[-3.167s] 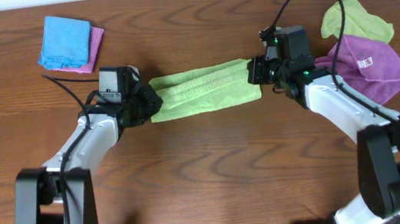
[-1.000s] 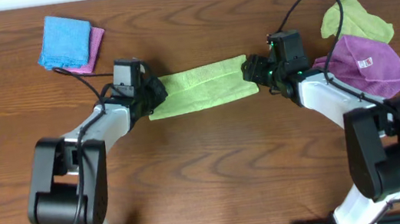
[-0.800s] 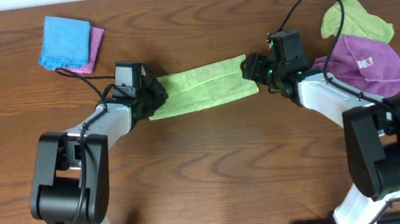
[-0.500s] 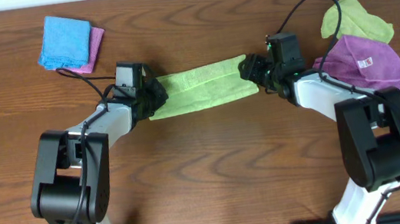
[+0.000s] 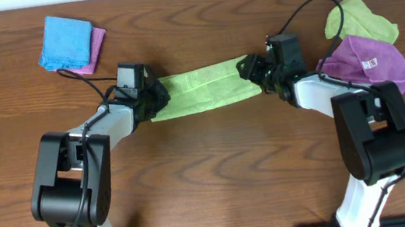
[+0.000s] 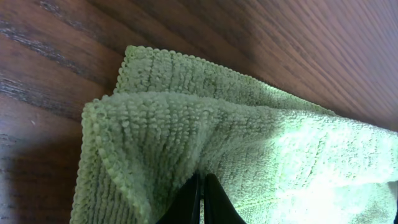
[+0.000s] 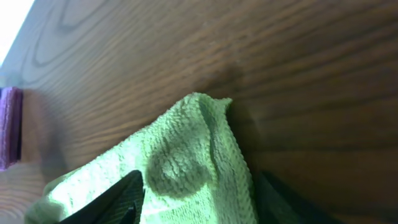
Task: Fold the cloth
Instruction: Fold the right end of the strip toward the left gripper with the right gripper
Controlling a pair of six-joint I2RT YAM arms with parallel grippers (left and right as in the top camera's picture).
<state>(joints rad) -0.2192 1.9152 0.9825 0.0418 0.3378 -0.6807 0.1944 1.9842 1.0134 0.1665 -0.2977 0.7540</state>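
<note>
Overhead view:
- Finds the cloth (image 5: 203,88) drawn out as a long narrow strip across the far middle of the tabletop (image 5: 219,182). One end sits at the left fingers (image 5: 155,98) and the other at the right fingers (image 5: 250,70).
- Judges the left hold to be a steadying one while the right fingers close on their end: keeps the strip straight and its edges matched, ready for one end to be carried over the other.
- Notes a second green cloth (image 5: 358,16) and a purple cloth (image 5: 372,64) heaped at the right, and a blue cloth (image 5: 64,41) at the far left. None touches the strip.

Left wrist view:
- Shows the fingers (image 6: 212,208) pressed together, pinching a raised ridge of the cloth (image 6: 217,137) just inside its hemmed end.
- Shows doubled layers above the grip.
- Judges the bite set back from the edge so that both layers are caught.

Right wrist view:
- Shows the fingers (image 7: 115,199) standing at either side of the bunched end of the cloth (image 7: 193,162), with a corner poking out beyond them.
- Judges this a pinch still closing on a thick gather, low over the wood.
</note>
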